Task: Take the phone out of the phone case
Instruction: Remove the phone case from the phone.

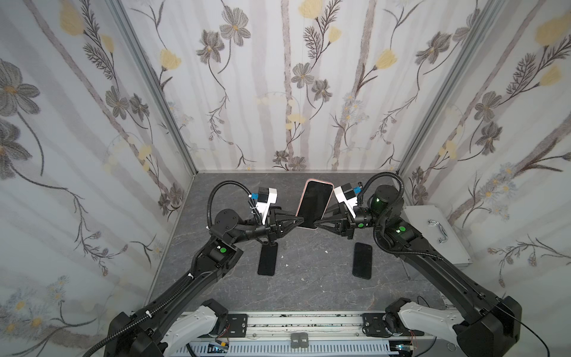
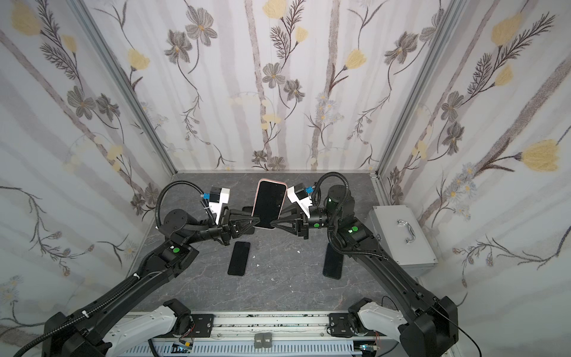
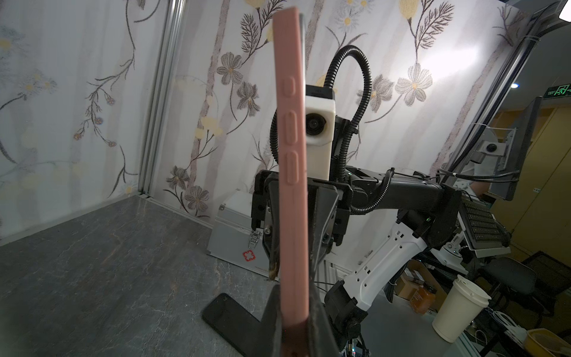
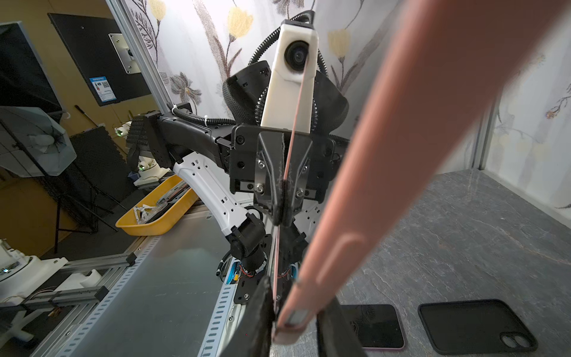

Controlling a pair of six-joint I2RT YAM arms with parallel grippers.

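Observation:
The phone (image 1: 312, 202) shows its dark screen in both top views, raised above the table and leaning back, still seated in the pink phone case (image 3: 292, 185). My left gripper (image 1: 300, 220) is shut on the case's lower left edge; in the left wrist view its fingers (image 3: 273, 312) clamp the pink side rail. My right gripper (image 1: 317, 223) holds the opposite lower corner. In the right wrist view both of its fingers (image 4: 262, 309) press the pink case (image 4: 401, 154) at that corner. The case's back is hidden in both top views.
Two bare dark phones lie flat on the grey table, one at front left (image 1: 267, 259) and one at front right (image 1: 362, 260). An empty black case (image 4: 475, 324) lies beside a phone (image 4: 374, 326). A grey metal box with a handle (image 1: 432, 235) stands at the right wall.

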